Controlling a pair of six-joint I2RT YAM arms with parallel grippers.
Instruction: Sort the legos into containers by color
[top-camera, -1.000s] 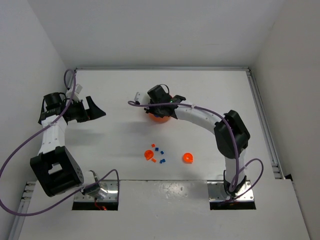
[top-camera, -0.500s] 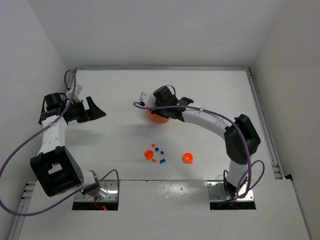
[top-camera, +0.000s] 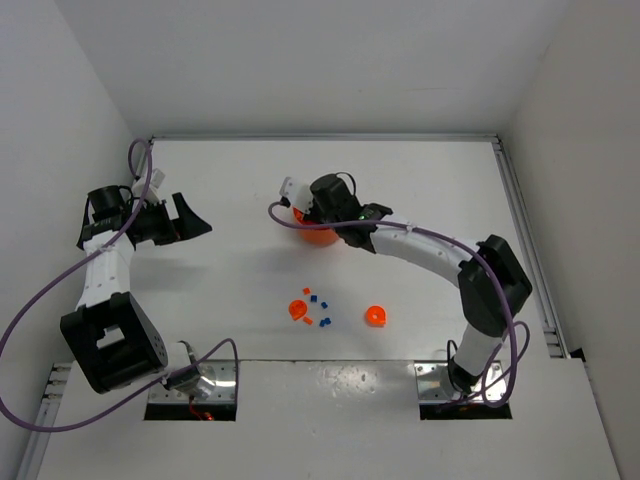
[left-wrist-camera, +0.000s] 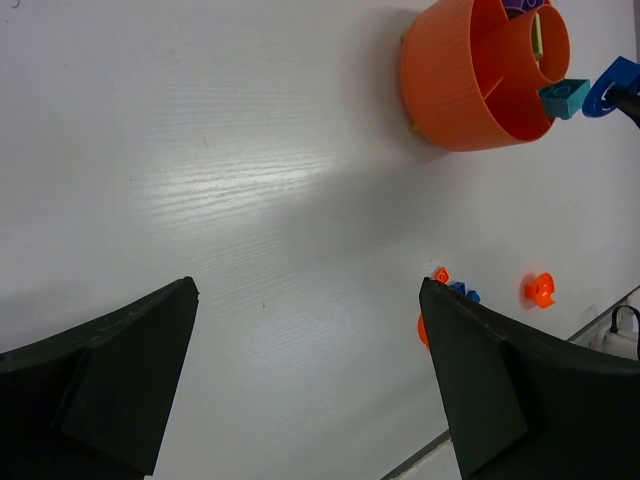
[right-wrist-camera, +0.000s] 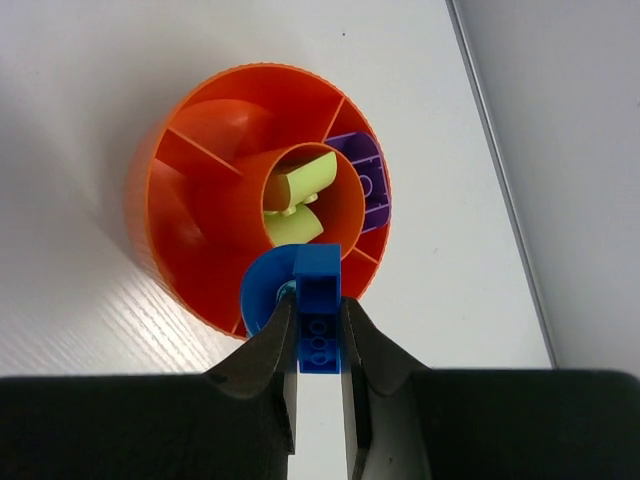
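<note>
The orange dish (right-wrist-camera: 190, 240) stands at the back middle of the table, its containers split by inner walls. Lime green legos (right-wrist-camera: 300, 195) lie in its centre cup and a purple lego (right-wrist-camera: 365, 180) in a rim compartment. My right gripper (right-wrist-camera: 318, 312) is shut on a blue lego (right-wrist-camera: 318, 290) with a round blue plate behind it, held just over the dish's near rim. From above, the right gripper (top-camera: 325, 215) covers most of the dish (top-camera: 316, 238). My left gripper (top-camera: 195, 218) hangs open at the left, far from everything, with nothing between its fingers (left-wrist-camera: 120, 370).
Loose legos lie near the front middle: two round orange pieces (top-camera: 298, 309) (top-camera: 376, 317), small blue bricks (top-camera: 324, 304) and a tiny orange one (top-camera: 307, 291). The left wrist view shows the dish (left-wrist-camera: 450, 90) with the held blue lego (left-wrist-camera: 612, 85) beside it.
The right arm's elbow swung to the right and its wrist shifted slightly right over the dish, still holding the blue lego. The left arm has not moved.
</note>
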